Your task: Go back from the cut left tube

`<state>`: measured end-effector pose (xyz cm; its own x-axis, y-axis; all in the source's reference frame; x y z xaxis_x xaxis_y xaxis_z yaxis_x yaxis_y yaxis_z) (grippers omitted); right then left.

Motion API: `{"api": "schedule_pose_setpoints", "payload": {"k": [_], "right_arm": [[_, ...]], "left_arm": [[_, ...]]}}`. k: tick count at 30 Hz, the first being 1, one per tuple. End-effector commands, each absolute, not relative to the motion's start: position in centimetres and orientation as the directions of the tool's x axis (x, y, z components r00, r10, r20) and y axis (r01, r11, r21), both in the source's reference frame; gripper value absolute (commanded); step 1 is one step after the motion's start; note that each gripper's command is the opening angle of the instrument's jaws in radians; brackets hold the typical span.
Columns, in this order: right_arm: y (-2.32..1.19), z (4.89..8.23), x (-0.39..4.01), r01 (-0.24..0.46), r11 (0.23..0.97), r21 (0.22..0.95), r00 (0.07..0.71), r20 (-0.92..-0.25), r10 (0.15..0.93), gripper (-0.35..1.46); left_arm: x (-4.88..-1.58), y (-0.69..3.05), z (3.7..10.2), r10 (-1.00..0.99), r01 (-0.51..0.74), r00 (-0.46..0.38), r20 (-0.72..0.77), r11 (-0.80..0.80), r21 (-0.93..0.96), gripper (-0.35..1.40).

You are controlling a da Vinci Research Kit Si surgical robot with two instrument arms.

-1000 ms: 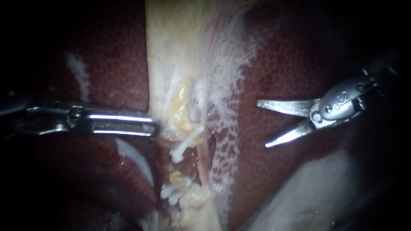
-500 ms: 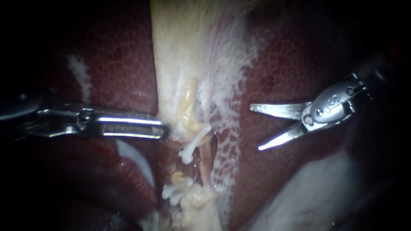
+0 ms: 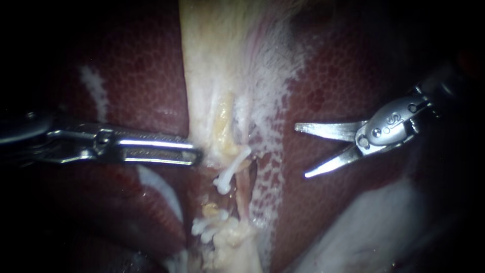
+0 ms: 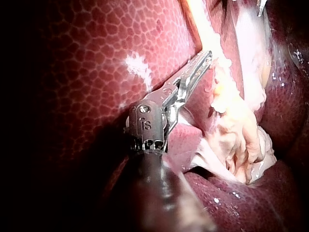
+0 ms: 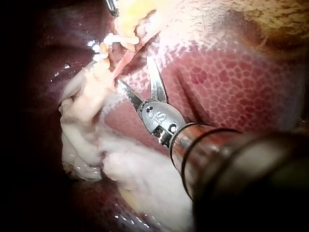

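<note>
1. Well, my left instrument (image 3: 196, 153), a long dark shaft ending in two slotted steel jaws, comes in almost level from the left across the dark red, mottled liver (image 3: 343, 86).
2. Its jaws lie clenched together on the near edge of the pale cream band of tissue (image 3: 212, 76) that runs down the middle of the endoscope view. In the left wrist view, the left instrument (image 4: 205, 59) has its toothed tip closed against that same pale edge.
3. Just below and to the right of that tip lies the cut left tube (image 3: 209, 208). A slanted white clip (image 3: 230, 169) sits on its upper end. A bunch of white clips (image 3: 207, 226) sits on the yellowish lower stump, and an open gap separates the two ends.
4. Beside the gap, on its right, a thin reddish strand (image 3: 242, 189) runs down unbroken.
5. My right instrument (image 3: 300, 150), a silver hinged head carrying two pointed steel blades, comes in from the upper right. Its blades are spread wide and grasp nothing.
6. Those blades hang over bare liver, well to the right of the cut left tube and apart from the clips and the pale cream band of tissue.
7. In the right wrist view the right instrument (image 5: 135, 70) points its spread blades toward the white clips (image 5: 104, 43) and the thin reddish strand (image 5: 123, 63). Both lie ahead of it.
</note>
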<state>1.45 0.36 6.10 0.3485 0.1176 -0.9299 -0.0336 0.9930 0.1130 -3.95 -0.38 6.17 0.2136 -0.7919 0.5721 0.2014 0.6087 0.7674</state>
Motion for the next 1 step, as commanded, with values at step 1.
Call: {"api": "schedule_pose_setpoints", "payload": {"k": [1], "right_arm": [[0.36,6.1,1.45,-0.033,0.993,0.113,0.348,-0.93,0.117,1.43]], "left_arm": [[-3.95,-0.38,6.17,-0.792,0.201,0.214,0.572,0.609,0.767,-0.35]]}}
